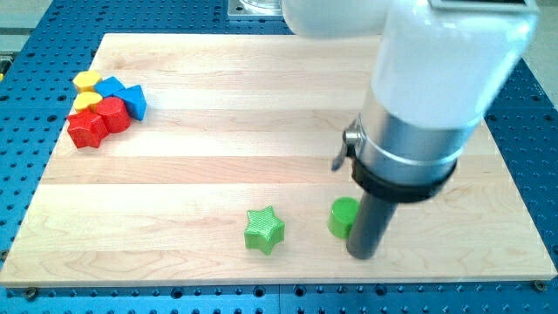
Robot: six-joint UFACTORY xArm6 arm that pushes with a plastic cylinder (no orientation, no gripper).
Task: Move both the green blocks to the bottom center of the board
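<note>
Rod tool only, no jaws, so nothing to open, close or hold. My tip (362, 255) down on the worktop (288, 105), near the view's bottom edge, a bit right of centre.

Green cylinder block (342, 217) just beside the tip, at about 10 o'clock from it. Looks touching the rod's left side; exact contact hard to confirm, since rod covers the block's right edge.

Green star block (263, 229) at about 9 o'clock from the tip, left of the cylinder, clear gap between the two greens. Lying flat, close to the bottom edge, roughly at bottom centre of the worktop.

Above the tip: dark rod running up into a black collar, then a silver metal ring, then a large white arm housing (445, 52) filling the view's top right. Small metal fitting sticking out on the ring's left side.

Far cluster at about 10 o'clock from the tip, well apart, at the worktop's upper left corner. Red star block (85, 129) at the cluster's lower left, red block (112, 113) pressed against its right. Two blue blocks (131, 98) along the right and top side, shapes not clear. Two yellow blocks (86, 82) at the upper left of the pile, one looking heart-like, other partly hidden. All packed tight, touching.

Worktop sitting on a blue perforated base plate (35, 70), visible all round.
</note>
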